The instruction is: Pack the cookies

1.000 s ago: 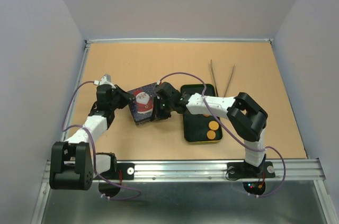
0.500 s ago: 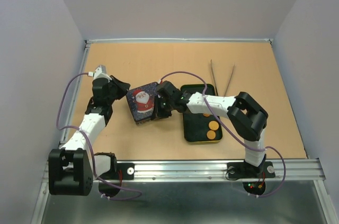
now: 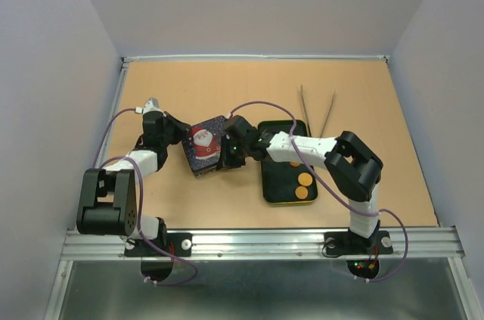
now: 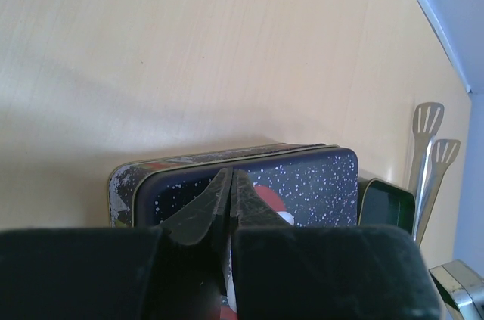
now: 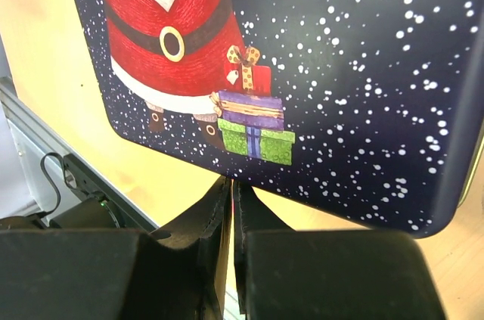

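Nearest me, low and right of centre in the top view, three round orange-brown cookies (image 3: pixel 305 179) lie in an open dark green metal tray (image 3: pixel 278 181), one just beside the next. Further up, mid-frame, a navy rectangular tin with a Santa lid (image 3: pixel 203 146) sits on the tan wooden table (image 3: pixel 363 93), just left of the tray. My left tool (image 4: pixel 229 184) is clenched on nothing, its tips at the tin's left edge. My right tool (image 5: pixel 229 190) is likewise clenched and empty, its tips at the lid's near edge. Farthest, upper right, lie slim metal tongs (image 3: pixel 318 112)
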Available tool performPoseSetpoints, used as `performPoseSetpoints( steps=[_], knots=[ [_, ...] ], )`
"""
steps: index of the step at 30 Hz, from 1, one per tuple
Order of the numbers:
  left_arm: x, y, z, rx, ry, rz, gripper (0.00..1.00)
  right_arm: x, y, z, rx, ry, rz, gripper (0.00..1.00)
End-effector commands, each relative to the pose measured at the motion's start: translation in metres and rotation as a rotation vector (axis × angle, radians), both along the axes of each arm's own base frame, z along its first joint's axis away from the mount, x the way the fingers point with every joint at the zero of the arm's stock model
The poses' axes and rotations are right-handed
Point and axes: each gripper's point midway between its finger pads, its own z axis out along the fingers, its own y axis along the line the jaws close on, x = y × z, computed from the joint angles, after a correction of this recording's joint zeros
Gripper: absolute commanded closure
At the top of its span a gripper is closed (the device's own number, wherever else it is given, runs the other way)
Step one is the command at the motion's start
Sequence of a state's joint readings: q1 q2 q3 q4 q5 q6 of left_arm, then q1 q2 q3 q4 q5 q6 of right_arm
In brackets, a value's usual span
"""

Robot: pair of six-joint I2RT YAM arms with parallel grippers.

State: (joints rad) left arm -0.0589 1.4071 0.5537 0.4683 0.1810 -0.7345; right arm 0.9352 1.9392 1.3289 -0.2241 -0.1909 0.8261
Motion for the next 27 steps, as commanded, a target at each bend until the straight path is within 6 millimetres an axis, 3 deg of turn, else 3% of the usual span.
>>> performPoseSetpoints(
  steps=[1, 6, 13, 22, 24, 26, 27],
  knots=[
    [-0.018, 0.009, -0.028, 0.054, 0.106, 0.022, 0.90, 0.016, 0.011, 0.018, 0.051, -0.051, -0.005, 0.91],
    [-0.013, 0.010, 0.001, 0.060, 0.036, 0.028, 0.90, 0.015, 0.011, 0.020, 0.053, -0.051, -0.002, 0.91],
    [-0.004, 0.010, 0.085, 0.059, -0.164, 0.025, 0.82, 0.016, 0.006, 0.041, 0.072, -0.095, -0.008, 0.91],
    [-0.005, 0.009, 0.135, 0.056, -0.249, 0.022, 0.78, 0.010, -0.015, 0.063, 0.072, -0.137, -0.039, 0.89],
    [-0.008, 0.012, 0.141, 0.063, -0.261, 0.032, 0.76, 0.011, -0.020, 0.081, 0.085, -0.171, -0.050, 0.85],
    [-0.012, 0.018, 0.158, 0.087, -0.302, 0.058, 0.74, 0.021, -0.028, 0.096, 0.074, -0.234, -0.074, 0.72],
    [-0.013, 0.021, 0.164, 0.096, -0.321, 0.070, 0.70, 0.029, -0.034, 0.114, 0.086, -0.273, -0.094, 0.64]
  ],
)
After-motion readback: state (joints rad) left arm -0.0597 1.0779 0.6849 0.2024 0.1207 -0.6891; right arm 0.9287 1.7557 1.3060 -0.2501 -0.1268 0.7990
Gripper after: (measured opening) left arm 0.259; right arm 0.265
